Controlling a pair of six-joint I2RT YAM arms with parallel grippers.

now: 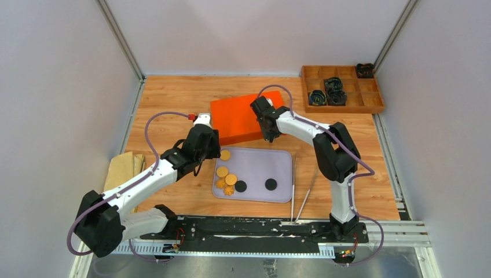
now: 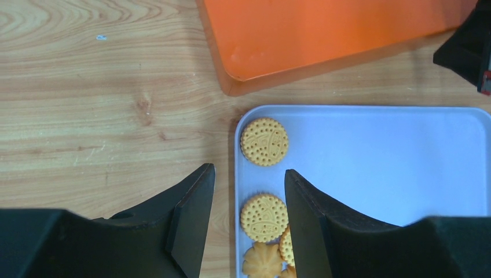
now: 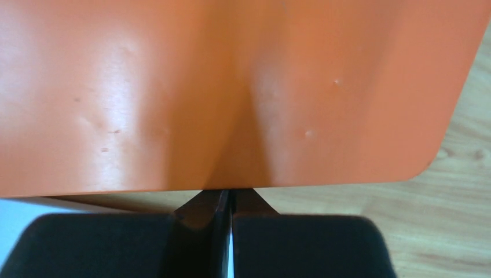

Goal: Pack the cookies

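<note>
seven cookies (image 1: 231, 179) lie on a pale tray (image 1: 260, 162) at the middle of the wooden counter (image 1: 173, 98). five are golden and sit along the tray's left side, two of them flower-shaped. two are black and lie apart from each other by the near edge. the farthest golden one sits alone by the tray's far left corner, and the other four bunch together nearer in.

the left hand (image 2: 248, 171) hangs over the tray's left rim, its fingers at a middling gap and gripping nothing. in its wrist view one finger is over the wood and the other over the tray, with a round golden cookie showing below between them.

just beyond the tray's far edge lies an orange box (image 1: 237, 119), turned slightly askew. the right hand (image 1: 270, 138) is at the box's near right edge, fingers pressed together on nothing. whether they touch the box i cannot tell.

two thin rods (image 1: 294, 185) lie right of the tray. a wooden organizer (image 1: 315, 73) holding dark items stands at the far right, and tan folded material (image 1: 123, 171) lies at the left.
</note>
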